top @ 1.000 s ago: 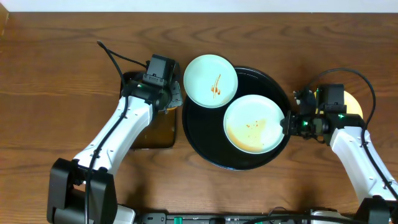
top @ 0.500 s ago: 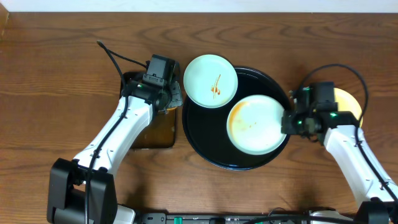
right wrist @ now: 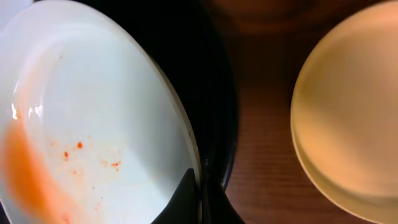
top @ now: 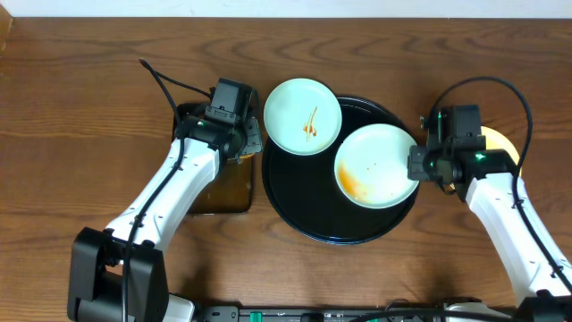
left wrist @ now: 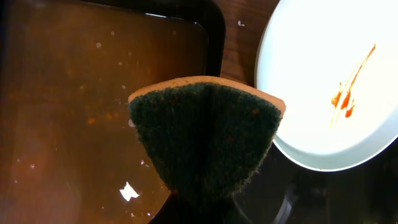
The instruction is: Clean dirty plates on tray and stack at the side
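Our right gripper (right wrist: 198, 190) is clenched on the right rim of the pale mint-blue round plastic plate smeared with orange sauce (top: 377, 165), which sits in the right half of the large round glossy black tray (top: 295, 210). In the right wrist view its dark fingers (right wrist: 181, 205) meet on that rim at bottom centre. The rim looks raised off the tray floor, so we judge the smeared plate is being tipped and steadied for wiping. Our left gripper (top: 243, 139) is clamped on a folded green-faced, tan-backed scouring sponge (left wrist: 208, 134). It is poised above the line where the smaller rectangular dark tray (left wrist: 62, 93), brown and wet-looking, meets the second mint-blue plate marked with a thin red streak (top: 302, 116). We take that as a ready position between rinse and next wipe. The streaked plate lies upper centre, overlapping the black tray's upper-left rim and jutting over the brown wooden table (top: 89, 107), so a push there could tilt it. The pale yellow round plate (right wrist: 348, 124) rests on the table just right of the black tray, partly under our right arm, which we read as the stacking side. Only a narrow strip of wood separates it from the tray rim. Bare tray floor at lower left gives the sponge room to come in.
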Motion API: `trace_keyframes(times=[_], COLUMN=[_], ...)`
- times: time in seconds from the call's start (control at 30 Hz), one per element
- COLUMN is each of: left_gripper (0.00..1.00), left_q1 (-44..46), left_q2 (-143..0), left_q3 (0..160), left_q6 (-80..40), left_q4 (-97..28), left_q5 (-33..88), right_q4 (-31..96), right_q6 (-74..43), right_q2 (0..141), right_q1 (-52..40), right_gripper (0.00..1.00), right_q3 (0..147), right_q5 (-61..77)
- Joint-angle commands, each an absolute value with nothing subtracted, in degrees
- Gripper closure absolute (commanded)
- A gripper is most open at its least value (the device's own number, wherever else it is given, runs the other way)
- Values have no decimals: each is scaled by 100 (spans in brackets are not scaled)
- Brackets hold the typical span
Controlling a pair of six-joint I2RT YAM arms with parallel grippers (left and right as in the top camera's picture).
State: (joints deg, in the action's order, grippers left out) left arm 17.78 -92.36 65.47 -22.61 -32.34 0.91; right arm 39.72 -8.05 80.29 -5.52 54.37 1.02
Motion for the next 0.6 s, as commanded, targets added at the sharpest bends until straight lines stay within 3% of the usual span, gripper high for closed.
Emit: trace_keyframes(times=[0.0, 0.3, 0.57], left_gripper=[92, 92, 92], left_q1=[1780, 1780, 1780], left_q2=[-9118, -9118, -9118], left_q3=[6510, 6510, 6510], left_q6=[-2211, -2211, -2211], left_q4=[-3229, -3229, -3229], left_q5=[40, 38, 38], right_q4=[4152, 4123, 3992], right_q6=[-701, -580, -5], right_q2=[8014, 7564, 7118], right_q1=[-722, -908, -1815], right_gripper=[99, 99, 99], right_q3=[5540, 5769, 5841], right_q5=[-432, -613, -2344])
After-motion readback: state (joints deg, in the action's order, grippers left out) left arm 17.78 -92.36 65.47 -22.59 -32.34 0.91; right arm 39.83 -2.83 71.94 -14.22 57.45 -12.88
